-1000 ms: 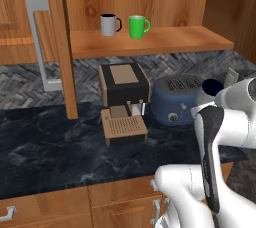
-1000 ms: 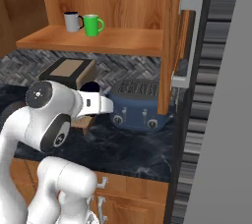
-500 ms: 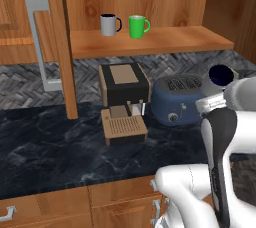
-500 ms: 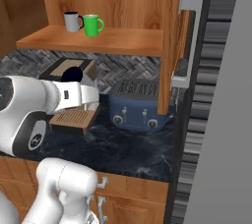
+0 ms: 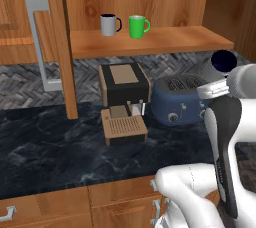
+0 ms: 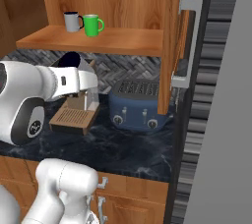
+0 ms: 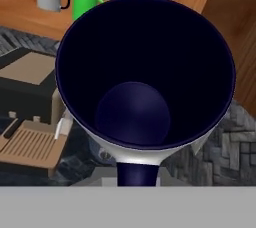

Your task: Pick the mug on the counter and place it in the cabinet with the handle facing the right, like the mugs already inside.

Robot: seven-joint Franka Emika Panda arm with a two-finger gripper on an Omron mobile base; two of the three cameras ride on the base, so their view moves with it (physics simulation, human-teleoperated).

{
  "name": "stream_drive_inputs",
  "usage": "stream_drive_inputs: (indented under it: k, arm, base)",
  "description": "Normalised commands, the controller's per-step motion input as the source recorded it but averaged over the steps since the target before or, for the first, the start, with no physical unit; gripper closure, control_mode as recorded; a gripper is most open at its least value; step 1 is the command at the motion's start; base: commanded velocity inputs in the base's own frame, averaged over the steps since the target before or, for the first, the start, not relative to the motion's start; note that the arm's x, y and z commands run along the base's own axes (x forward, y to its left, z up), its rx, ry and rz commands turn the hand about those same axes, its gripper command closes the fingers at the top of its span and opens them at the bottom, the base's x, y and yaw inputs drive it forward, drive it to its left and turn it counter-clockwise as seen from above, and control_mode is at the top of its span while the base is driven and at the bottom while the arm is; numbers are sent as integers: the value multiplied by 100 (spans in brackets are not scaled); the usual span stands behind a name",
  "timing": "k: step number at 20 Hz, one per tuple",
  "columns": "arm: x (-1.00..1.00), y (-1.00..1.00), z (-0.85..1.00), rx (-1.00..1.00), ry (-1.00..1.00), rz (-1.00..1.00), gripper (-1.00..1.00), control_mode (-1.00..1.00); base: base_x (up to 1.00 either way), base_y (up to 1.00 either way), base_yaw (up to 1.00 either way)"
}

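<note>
Two mugs [image 5: 122,25] on the cabinet [image 5: 165,42] shelf, above the coffee machine [image 5: 123,101] left of the toaster [image 5: 179,99]

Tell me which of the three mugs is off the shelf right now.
The navy-lined mug, held up in the hand; the black-handled grey mug and green mug stand on the shelf.

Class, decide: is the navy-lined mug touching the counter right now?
Apart. In the left base view the mug hangs well above the counter, level with the toaster's top; the right base view agrees.
</note>
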Motion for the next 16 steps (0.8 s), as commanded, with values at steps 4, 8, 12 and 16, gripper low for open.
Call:
stream_drive_inputs:
  k: [4, 8, 12, 16]
  arm:
    - [14, 0, 16, 0, 0, 0, 100, -100]
    - [8, 2, 12, 0, 1, 0, 100, -100]
    - [13, 0, 1, 0, 6, 0, 100, -100]
    - [11, 0, 7, 0, 8, 0, 100, -100]
  base:
    - [0, 0, 0]
    - [0, 0, 0]
    - [0, 0, 0]
    - [0, 0, 0]
